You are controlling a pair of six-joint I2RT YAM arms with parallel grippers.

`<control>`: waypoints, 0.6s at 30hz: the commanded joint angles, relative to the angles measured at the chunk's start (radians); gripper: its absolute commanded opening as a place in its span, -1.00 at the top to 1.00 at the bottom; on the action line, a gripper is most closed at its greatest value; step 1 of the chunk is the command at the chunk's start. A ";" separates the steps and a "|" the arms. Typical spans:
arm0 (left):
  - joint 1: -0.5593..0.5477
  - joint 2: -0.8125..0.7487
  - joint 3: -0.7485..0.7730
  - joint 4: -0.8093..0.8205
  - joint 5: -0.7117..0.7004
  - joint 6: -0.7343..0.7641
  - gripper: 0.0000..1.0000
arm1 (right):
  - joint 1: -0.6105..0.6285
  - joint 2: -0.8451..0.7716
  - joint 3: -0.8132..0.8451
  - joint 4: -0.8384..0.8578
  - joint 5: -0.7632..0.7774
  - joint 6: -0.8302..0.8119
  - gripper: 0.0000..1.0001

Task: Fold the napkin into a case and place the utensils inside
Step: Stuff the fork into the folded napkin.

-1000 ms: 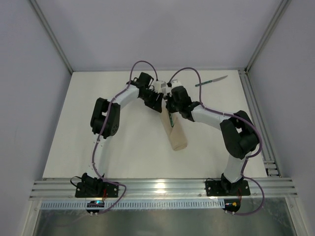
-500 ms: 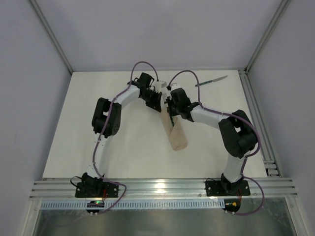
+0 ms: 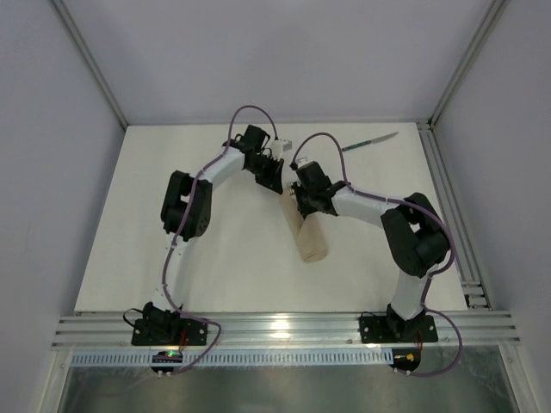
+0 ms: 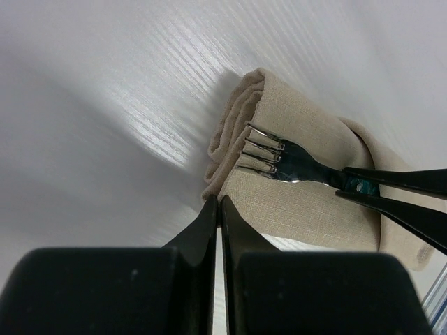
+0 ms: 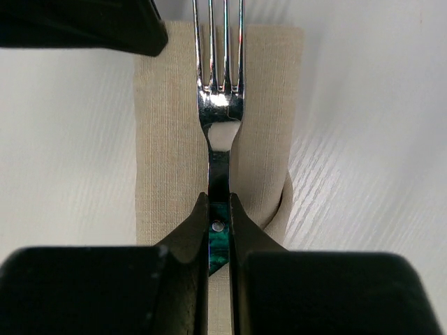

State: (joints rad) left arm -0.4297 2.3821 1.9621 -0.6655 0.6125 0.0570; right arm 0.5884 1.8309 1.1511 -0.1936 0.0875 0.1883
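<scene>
Left end effector (image 4: 217,204) closed at an end corner of the beige-tan folded cloth case (image 4: 307,209), lying mid counter (image 3: 215,258). Whether it pinches a layer, we can't tell. Cloth is soft and limp, so we'd hold one top layer only. Right end effector (image 5: 218,209) clamps the silver fork with dark green handle (image 5: 220,105) at the neck, tines over the cloth. Metal is stiff, slick. Only the top view shows the slim green-handled knife (image 3: 370,142), far right.

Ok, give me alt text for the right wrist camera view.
The right gripper is shut on the fork by its green handle, tines pointing away, over the folded beige case on a white table.
</scene>
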 commanded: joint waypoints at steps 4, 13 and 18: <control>0.009 0.006 0.043 0.003 0.000 0.006 1.00 | 0.019 -0.056 -0.030 -0.073 0.031 -0.024 0.92; 0.009 0.003 0.043 -0.005 0.000 0.014 1.00 | 0.034 -0.091 -0.071 -0.081 0.049 0.011 0.93; 0.009 0.000 0.043 -0.005 0.000 0.015 1.00 | 0.042 -0.120 -0.094 -0.086 0.046 0.023 0.93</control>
State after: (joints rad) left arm -0.4297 2.3875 1.9652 -0.6697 0.6132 0.0601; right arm 0.6201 1.7718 1.0725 -0.2512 0.1123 0.1925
